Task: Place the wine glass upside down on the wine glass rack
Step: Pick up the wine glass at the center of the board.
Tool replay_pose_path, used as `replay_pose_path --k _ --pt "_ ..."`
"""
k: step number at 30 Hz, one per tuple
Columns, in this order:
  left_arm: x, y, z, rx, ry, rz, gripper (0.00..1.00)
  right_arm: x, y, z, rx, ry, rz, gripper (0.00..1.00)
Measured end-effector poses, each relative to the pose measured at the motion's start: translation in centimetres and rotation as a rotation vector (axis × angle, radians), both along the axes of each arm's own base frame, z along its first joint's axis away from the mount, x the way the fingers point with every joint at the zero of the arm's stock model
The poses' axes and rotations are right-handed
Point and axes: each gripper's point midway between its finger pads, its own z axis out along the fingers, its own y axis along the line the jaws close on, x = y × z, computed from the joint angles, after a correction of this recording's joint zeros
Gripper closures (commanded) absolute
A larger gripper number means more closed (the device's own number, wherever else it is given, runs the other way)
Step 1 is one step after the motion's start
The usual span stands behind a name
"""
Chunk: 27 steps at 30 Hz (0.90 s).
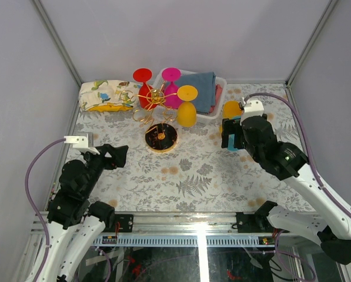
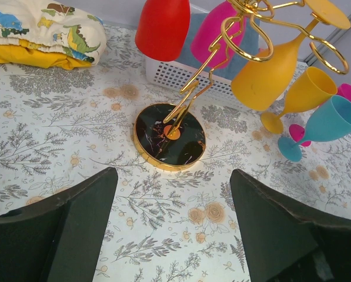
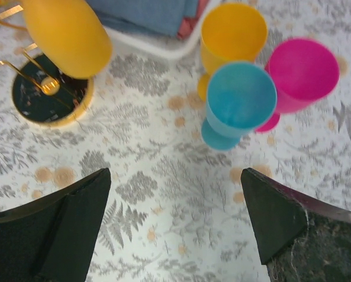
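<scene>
My right pincer stands wide, with nothing between its fingers, over the bare surface. Just ahead of it stands the teal glass, upright, mouth up. A yellow glass is close behind it and a pink glass crowds its right side; whether the three touch I cannot tell.

The rack is ahead and to the left, its dark round base on the surface, well apart from the teal glass. A hung yellow glass hangs upside down on the rack arm nearest this pincer, over the base's near edge. Past it is the white basket with a blue cloth inside.

My left pincer is wide too and holds nothing. The rack's base lies straight ahead of it, with open surface between. Beyond the base, a red glass and a hung pink glass hang bowl down on the far arms. A dinosaur cloth lies far ahead to the left.
</scene>
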Motion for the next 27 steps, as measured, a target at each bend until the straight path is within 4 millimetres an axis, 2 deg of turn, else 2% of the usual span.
replay_pose_path --k 5,9,14,20,27 --pt "0.3 -0.2 -0.4 0.007 0.021 -0.008 0.22 -2.1 -1.8 -2.6 -0.013 0.099 -0.058 0.01" --pt "0.5 -0.5 -0.8 0.011 0.039 -0.020 0.21 -2.7 -2.5 -4.1 -0.039 0.154 -0.095 0.01" --pt "0.4 -0.6 -0.8 0.010 0.038 -0.022 0.20 -1.8 -2.0 -6.4 -0.081 0.229 -0.123 0.01" --pt "0.3 -0.3 -0.5 0.005 0.025 -0.009 0.18 -0.2 -2.3 -9.2 -0.104 0.329 -0.183 0.01" --pt "0.3 -0.2 -0.5 0.003 0.025 -0.002 0.17 1.0 -2.9 -10.5 -0.090 0.367 -0.248 0.01"
